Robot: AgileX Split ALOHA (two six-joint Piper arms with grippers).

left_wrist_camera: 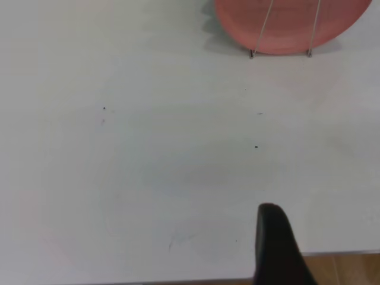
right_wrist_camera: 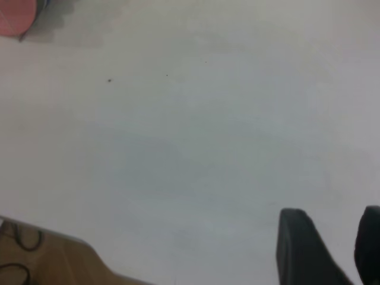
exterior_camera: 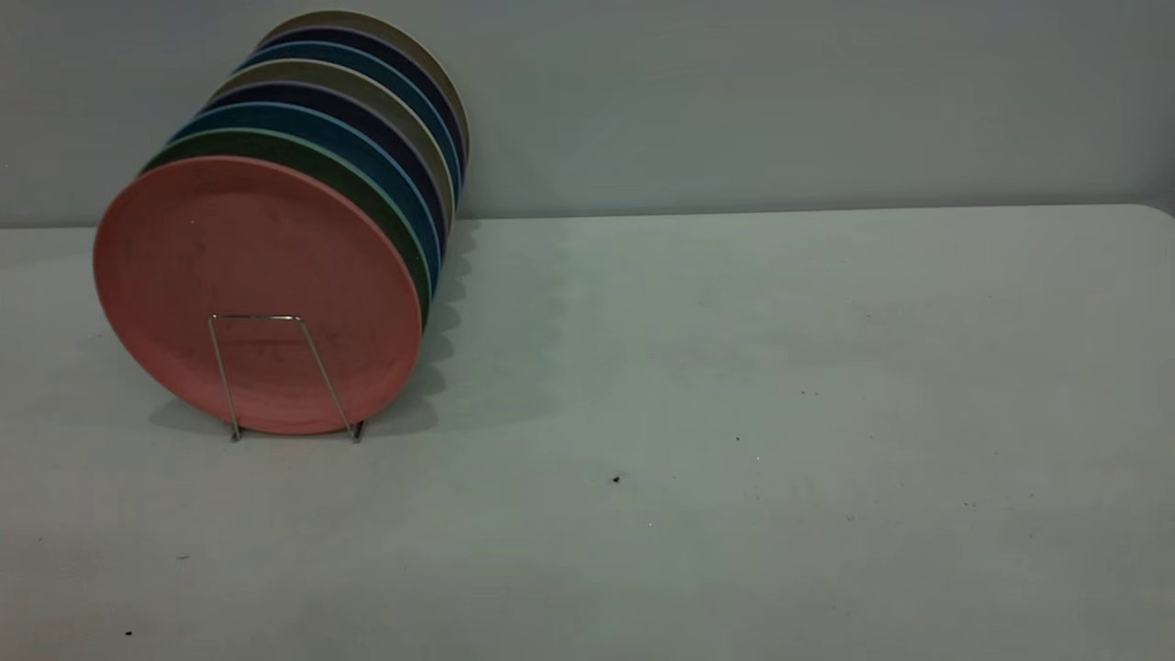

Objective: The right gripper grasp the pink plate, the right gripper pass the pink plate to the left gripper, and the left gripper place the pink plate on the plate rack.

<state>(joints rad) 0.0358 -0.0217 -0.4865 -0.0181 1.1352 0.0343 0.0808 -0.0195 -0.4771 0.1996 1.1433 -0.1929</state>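
Round salmon-pink matte plate (exterior_camera: 257, 275) stands upright at the front of the thin silver wire rack (exterior_camera: 285, 376), ahead of other plates (exterior_camera: 367, 138). Right gripper (right_wrist_camera: 332, 252) empty, fingers parted; left gripper (left_wrist_camera: 279, 249) unclear.

Pink plate (exterior_camera: 257, 275): upright on edge, frontmost in a row of plates, at the desk's left.
Plate rack (exterior_camera: 275, 367): thin wire loop crossing the pink plate's lower face, feet on the desk (exterior_camera: 734, 413).
Other plates (exterior_camera: 367, 138): green, blue, dark and grey rims stacked behind.
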